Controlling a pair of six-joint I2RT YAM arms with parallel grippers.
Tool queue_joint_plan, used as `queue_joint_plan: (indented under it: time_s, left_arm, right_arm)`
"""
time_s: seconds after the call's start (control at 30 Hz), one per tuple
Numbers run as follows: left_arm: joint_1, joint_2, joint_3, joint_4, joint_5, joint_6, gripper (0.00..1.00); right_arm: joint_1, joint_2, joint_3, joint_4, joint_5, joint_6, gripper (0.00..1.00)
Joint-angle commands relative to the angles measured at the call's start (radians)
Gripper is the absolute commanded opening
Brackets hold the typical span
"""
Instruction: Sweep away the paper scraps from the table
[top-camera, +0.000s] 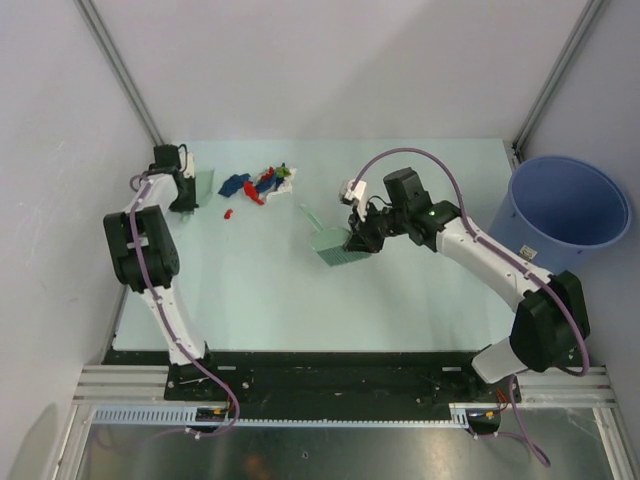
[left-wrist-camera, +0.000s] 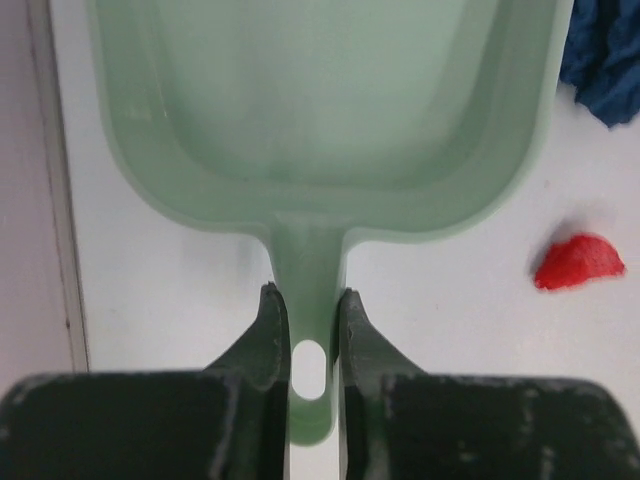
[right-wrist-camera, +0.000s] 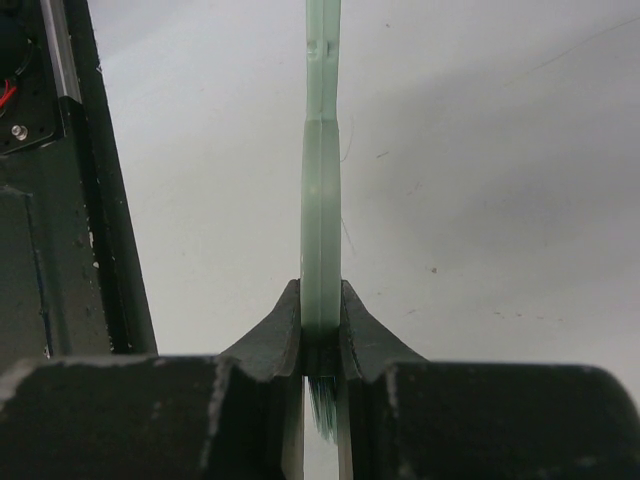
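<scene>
The paper scraps (top-camera: 262, 182), red, dark blue, green and white, lie in a small pile at the back left of the table (top-camera: 420, 300). One red scrap (top-camera: 229, 213) lies apart, nearer the front. My left gripper (top-camera: 187, 200) is shut on the handle of the pale green dustpan (top-camera: 205, 185), just left of the pile. In the left wrist view the gripper (left-wrist-camera: 307, 302) clamps the dustpan (left-wrist-camera: 320, 110); the red scrap (left-wrist-camera: 578, 262) and a blue scrap (left-wrist-camera: 605, 60) lie to the right. My right gripper (top-camera: 356, 238) is shut on a green brush (top-camera: 330, 246) right of the pile. In the right wrist view the gripper (right-wrist-camera: 321, 300) grips the brush (right-wrist-camera: 321, 180).
A big round blue bucket (top-camera: 566, 212) stands off the table's right edge. Grey walls and metal posts (top-camera: 125, 70) close in the back and sides. The black base rail (top-camera: 330, 372) runs along the near edge.
</scene>
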Motion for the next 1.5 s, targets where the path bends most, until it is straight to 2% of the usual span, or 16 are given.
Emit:
queue_joint_plan:
  time_s: [0.0,0.17,0.33,0.4,0.5,0.57,0.6,0.67,0.7,0.8,1.0,1.17,1.4,1.43,1.47]
  left_arm:
    - [0.007,-0.201,-0.091,0.019,0.039,-0.107,0.00]
    - [-0.056,-0.328,-0.267,0.073,0.091,-0.134,0.00]
    - [-0.148,-0.554,-0.419,0.110,0.084,-0.125,0.00]
    - [-0.186,-0.664,-0.433,0.105,0.067,-0.099,0.00]
    - [-0.327,-0.800,-0.473,0.095,0.009,-0.076,0.00]
    - [-0.395,-0.848,-0.510,0.081,0.001,-0.076,0.00]
    - [-0.465,-0.849,-0.523,0.064,0.004,-0.078,0.00]
    - [-0.533,-0.828,-0.548,0.049,0.012,-0.088,0.00]
    - [-0.605,-0.808,-0.545,0.021,0.012,-0.091,0.00]
    - [-0.746,-0.727,-0.495,-0.016,0.007,-0.119,0.00]
    - [-0.961,-0.554,-0.312,-0.028,0.056,-0.235,0.00]
    - [-1.013,-0.371,-0.294,-0.028,0.141,-0.286,0.00]
    - [-1.061,-0.253,-0.255,0.023,0.133,-0.231,0.00]
    - [-1.067,-0.247,-0.241,0.024,0.136,-0.211,0.07]
    - [-1.072,-0.240,-0.235,0.024,0.138,-0.203,0.19]
  right_arm:
    - [0.029,-0.079,0.000,0.024,0.041,0.030,0.00]
    - [0.047,-0.126,0.000,0.036,0.110,0.073,0.00]
    - [0.072,-0.177,-0.006,0.015,0.143,0.082,0.00]
    - [0.076,-0.192,-0.012,0.005,0.158,0.093,0.00]
    - [0.072,-0.212,-0.014,0.005,0.209,0.147,0.00]
    - [0.052,-0.237,-0.013,0.008,0.235,0.177,0.00]
    - [0.043,-0.249,-0.013,0.010,0.248,0.222,0.00]
    - [0.009,-0.302,-0.013,0.018,0.305,0.265,0.00]
    - [-0.003,-0.326,-0.014,0.016,0.328,0.303,0.00]
    - [-0.035,-0.431,-0.013,0.009,0.423,0.349,0.00]
    - [-0.051,-0.606,-0.014,-0.044,0.659,0.406,0.00]
    - [-0.054,-0.653,-0.013,-0.093,0.713,0.398,0.00]
    - [-0.054,-0.663,-0.013,-0.148,0.715,0.406,0.00]
    - [-0.054,-0.663,-0.013,-0.163,0.707,0.406,0.00]
    - [-0.052,-0.669,-0.013,-0.171,0.703,0.406,0.00]
